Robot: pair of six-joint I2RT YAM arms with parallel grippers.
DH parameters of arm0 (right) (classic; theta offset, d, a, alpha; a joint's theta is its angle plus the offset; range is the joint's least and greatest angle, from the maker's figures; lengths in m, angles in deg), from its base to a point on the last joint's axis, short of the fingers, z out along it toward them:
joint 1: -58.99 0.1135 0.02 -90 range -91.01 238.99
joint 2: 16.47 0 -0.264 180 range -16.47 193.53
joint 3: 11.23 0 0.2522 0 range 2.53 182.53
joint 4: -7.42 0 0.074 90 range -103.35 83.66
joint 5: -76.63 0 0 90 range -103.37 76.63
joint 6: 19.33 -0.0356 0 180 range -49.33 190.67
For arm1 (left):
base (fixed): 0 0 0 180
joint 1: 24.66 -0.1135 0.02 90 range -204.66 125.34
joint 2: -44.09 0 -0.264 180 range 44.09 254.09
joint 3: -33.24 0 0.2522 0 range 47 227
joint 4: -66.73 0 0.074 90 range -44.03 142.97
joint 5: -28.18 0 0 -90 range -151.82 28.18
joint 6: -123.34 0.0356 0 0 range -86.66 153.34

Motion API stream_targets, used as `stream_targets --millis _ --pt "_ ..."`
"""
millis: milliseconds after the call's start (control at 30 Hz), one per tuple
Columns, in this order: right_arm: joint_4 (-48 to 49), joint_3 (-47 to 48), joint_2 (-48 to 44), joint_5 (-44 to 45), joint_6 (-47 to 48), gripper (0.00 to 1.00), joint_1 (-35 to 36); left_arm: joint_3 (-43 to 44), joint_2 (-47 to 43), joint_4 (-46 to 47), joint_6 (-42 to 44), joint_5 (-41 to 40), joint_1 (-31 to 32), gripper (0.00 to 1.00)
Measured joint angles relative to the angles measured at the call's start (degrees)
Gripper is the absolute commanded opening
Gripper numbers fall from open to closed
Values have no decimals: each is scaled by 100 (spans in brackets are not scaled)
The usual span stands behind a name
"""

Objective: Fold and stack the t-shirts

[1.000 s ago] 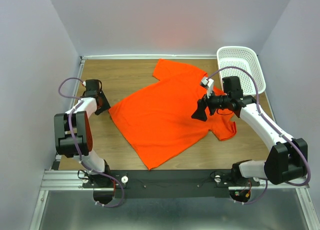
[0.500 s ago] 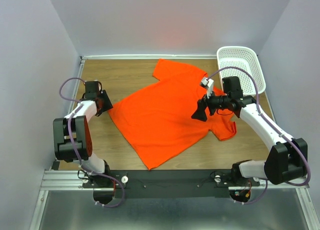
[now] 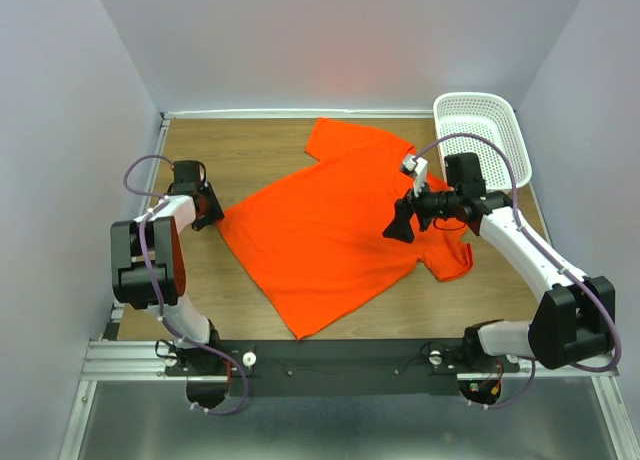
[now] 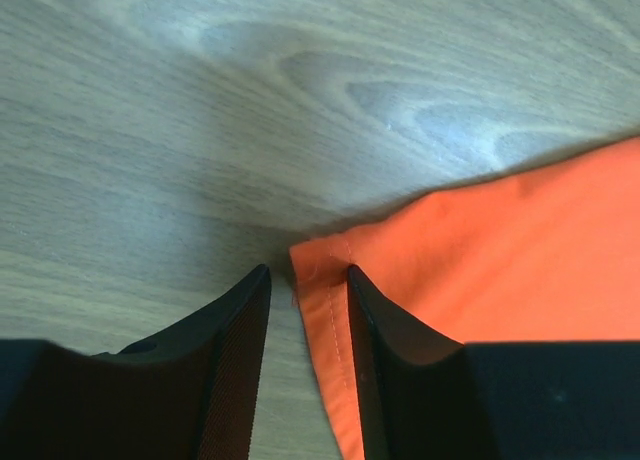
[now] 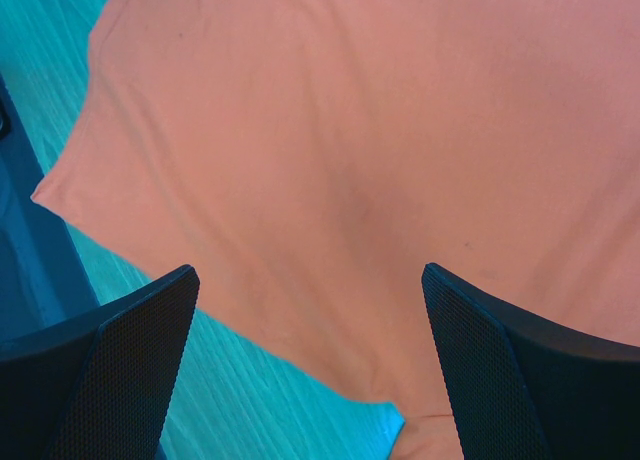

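The bright orange t-shirt (image 3: 330, 230) lies spread flat and skewed on the wooden table. My left gripper (image 3: 212, 212) is low at the shirt's left hem corner. In the left wrist view the stitched hem corner (image 4: 325, 280) lies between the narrowly parted jaws of the left gripper (image 4: 308, 280), with bare table showing beside the cloth. My right gripper (image 3: 400, 223) hovers over the shirt's right side, near the sleeve (image 3: 450, 260). It is wide open and empty (image 5: 310, 270), with the shirt (image 5: 350, 130) below it.
A white perforated basket (image 3: 480, 130) stands at the back right corner. The table's raised rim (image 3: 160, 170) runs close beside the left arm. Grey walls enclose the table on three sides.
My left gripper has shifted slightly toward the shirt's left corner. The right arm and the shirt have not moved.
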Motion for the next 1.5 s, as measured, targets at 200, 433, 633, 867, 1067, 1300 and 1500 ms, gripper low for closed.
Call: stream_targets --millis 200,433,633,867,1067,1300,1500 --pt "0 -2 0 0 0 100 0 221 208 -15 33 -323 111 37" --pt "0 -4 0 0 0 100 0 319 297 -70 61 -798 372 32" --pt "0 -9 -4 0 0 100 0 328 313 -68 81 -911 452 23" --pt "-2 -11 -11 0 2 100 0 341 321 -42 199 -876 546 0" --pt "-2 -28 -11 105 35 100 0 234 31 -116 282 -610 555 0" --pt "20 365 894 1139 249 100 7 68 -1226 42 413 -15 581 0" --pt "87 1475 2566 1770 234 100 -2 -2 -1362 83 487 133 590 0"
